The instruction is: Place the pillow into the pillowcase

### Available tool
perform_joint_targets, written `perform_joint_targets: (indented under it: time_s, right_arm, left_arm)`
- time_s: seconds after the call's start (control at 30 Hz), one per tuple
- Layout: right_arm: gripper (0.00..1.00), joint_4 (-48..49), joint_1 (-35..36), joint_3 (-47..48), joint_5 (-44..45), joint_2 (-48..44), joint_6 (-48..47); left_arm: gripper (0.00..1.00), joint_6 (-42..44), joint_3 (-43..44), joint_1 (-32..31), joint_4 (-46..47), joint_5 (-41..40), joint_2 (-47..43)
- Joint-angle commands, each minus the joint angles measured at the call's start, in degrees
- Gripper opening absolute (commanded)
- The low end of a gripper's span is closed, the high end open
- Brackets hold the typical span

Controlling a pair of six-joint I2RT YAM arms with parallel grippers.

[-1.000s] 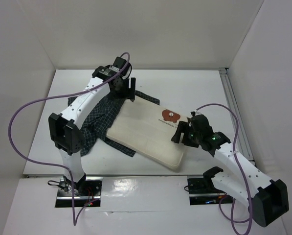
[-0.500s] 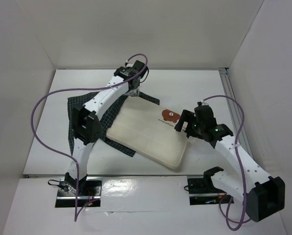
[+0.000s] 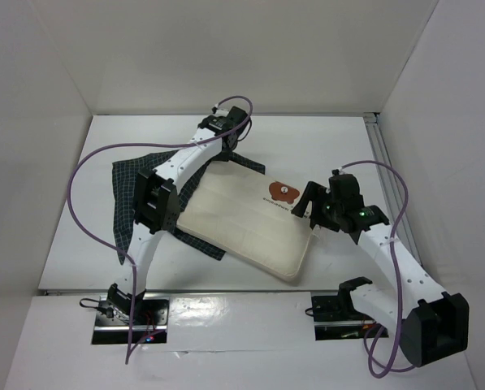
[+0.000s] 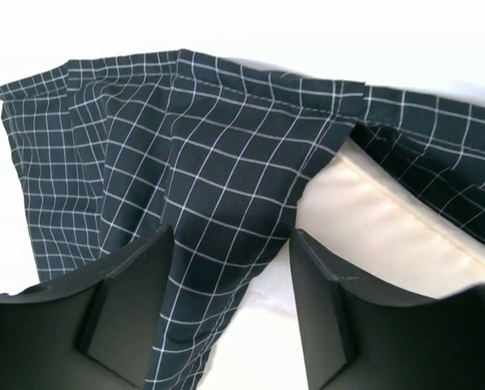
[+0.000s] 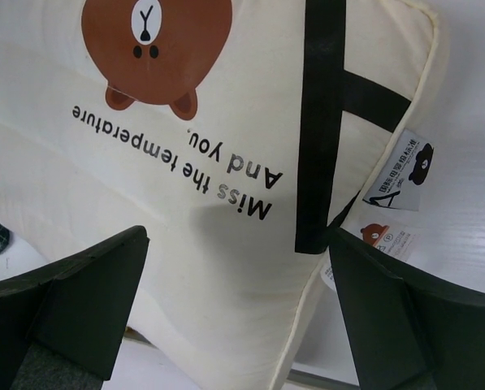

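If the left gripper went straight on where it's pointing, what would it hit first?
Most likely the pillowcase: its checked cloth lies straight ahead of the open left gripper, depth unclear.

White table (image 3: 323,154) fills mid frame, boxed in by plain white panels: back wall (image 3: 242,57) at top, side walls left (image 3: 23,162) & right (image 3: 453,122). Alu rail (image 3: 386,171) along table's right edge (upper right). Glossy white strip (image 3: 242,305) across bottom w/ soft reflections. Light even, diffuse.

Robotics lab cell: plain white walls (image 3: 226,57), white table (image 3: 307,146), two bolted arms (image 3: 185,162).
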Motion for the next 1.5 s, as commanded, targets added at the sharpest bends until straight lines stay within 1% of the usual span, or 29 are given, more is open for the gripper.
perform_joint_targets:
  time_s: [0.0,0.03,0.07,0.1,0.13,0.23,0.27,0.3,0.37,0.4,0.43,0.53,0.57,0.63,0.67,0.73,0.77,0.8,0.83,0.87,0.9,0.93,0.97,1.0,1.13,1.2,1.4,1.43,1.47]
  right_arm:
    - [1.0,3.1,-0.4,-0.7,-1.8,0.7,-0.8]
    - [1.0,3.9,-0.4,-1.2,-1.8,1.2,-0.8]
    - [1.0,4.7,-0.4,-1.8,-2.4,1.8,-0.8]
    - [1.0,4.7,-0.4,-1.8,-3.3,2.3,-0.8]
    - [1.0,5.4,-0.4,-2.3,-3.9,2.3,-0.8]
    - [1.0,9.1,-0.4,-4.1,-8.3,4.0,-1.4]
    - [1.0,10.3,-0.4,-4.6,-9.3,4.6,-1.4]
    - [0.97,11.6,-0.4,-5.2,-10.8,5.1,-1.4]
    - [0.86,14.6,0.2,-5.7,-11.4,5.1,-0.8]
    - [0.77,15.3,0.7,-5.7,-12.2,5.1,-0.8]
    - [0.59,15.4,0.7,-5.1,-12.2,5.1,-0.8]
    - [0.38,14.8,0.7,-3.7,-10.2,4.5,-0.8]
    - [0.34,13.7,0.7,-3.0,-9.6,4.0,-1.5]
    - [0.31,12.5,0.7,-2.4,-8.7,3.3,-2.2]
    - [0.3,11.9,0.7,-2.4,-8.7,3.3,-2.2]
    - [0.3,11.9,0.7,-2.4,-8.1,2.6,-2.2]
    - [0.34,11.4,0.7,-2.4,-8.1,2.6,-2.2]
    - [0.45,11.4,0.7,-2.4,-8.1,2.6,-2.2]
    - [0.47,11.4,0.7,-3.0,-8.1,2.6,-2.2]
    - [0.49,10.9,0.7,-3.0,-8.1,2.0,-2.2]
    - [0.52,10.9,0.7,-3.0,-8.1,2.0,-2.2]
    - [0.54,10.9,0.7,-3.0,-8.1,2.0,-2.7]
    - [0.54,10.9,0.7,-3.0,-8.1,2.0,-2.7]
    - [0.54,10.3,0.7,-3.0,-8.1,2.0,-2.7]
    - [0.55,9.7,0.7,-3.0,-7.6,2.0,-2.7]
    - [0.55,9.7,0.7,-3.0,-7.6,1.5,-2.7]
    - [0.55,9.7,0.7,-3.5,-7.6,1.4,-2.7]
    - [0.55,9.7,0.7,-3.5,-7.6,1.4,-2.7]
    - [0.55,9.7,0.7,-3.5,-7.6,1.4,-2.7]
  left_arm:
    - [0.71,2.9,1.7,0.1,2.5,-0.8,0.3]
    - [0.67,2.9,1.7,0.1,2.5,-0.8,1.0]
    - [0.56,2.9,1.7,0.1,2.5,-1.4,1.0]
    - [0.56,2.9,1.7,0.1,2.5,-1.4,1.0]
    - [0.41,2.9,1.7,0.1,2.5,-1.4,1.0]
    - [0.12,5.0,1.7,0.1,3.0,2.2,1.0]
    - [0.0,5.0,2.3,0.1,3.6,5.2,1.0]
    - [0.0,6.4,2.3,0.1,4.1,7.2,1.0]
    - [0.0,7.1,2.3,0.1,4.8,12.9,0.5]
    - [0.0,7.7,2.3,0.1,4.9,14.5,0.5]
    - [0.0,8.3,2.3,0.1,5.5,16.0,-0.2]
    - [0.0,7.8,0.3,-0.5,6.0,16.7,-1.5]
    - [0.0,7.2,-0.3,-0.5,6.5,16.7,-2.8]
    - [0.0,7.2,-0.8,-0.5,6.5,16.7,-4.0]
    - [0.0,7.2,-0.8,-0.5,7.1,19.2,-5.3]
    - [0.0,7.2,-0.8,-1.1,7.8,19.2,-6.5]
    - [0.0,6.2,-0.8,-1.1,7.8,17.3,-6.5]
    - [0.07,5.1,0.8,-1.1,4.5,10.6,-6.5]
    - [0.18,3.2,1.8,-1.1,2.6,6.5,-5.0]
    - [0.32,3.2,2.6,-1.1,1.0,3.3,-4.0]
    - [0.56,3.2,2.6,-1.1,0.0,-0.7,-3.1]
    - [0.67,3.2,2.6,-1.1,-0.6,-1.5,-1.8]
    - [0.72,3.8,2.6,-1.1,-0.6,-1.5,-1.2]
    - [0.74,3.8,1.8,-1.1,-0.6,-2.1,-0.7]
    - [0.75,2.5,-0.6,-0.6,-0.6,-4.6,1.1]
    - [0.72,1.3,-1.6,-0.5,0.5,-5.4,1.1]
    - [0.61,2.5,-2.9,0.0,2.0,-7.9,2.3]
    - [0.57,3.0,-2.9,0.6,2.0,-7.9,2.3]
    - [0.57,3.0,-2.9,1.1,2.0,-7.9,2.8]
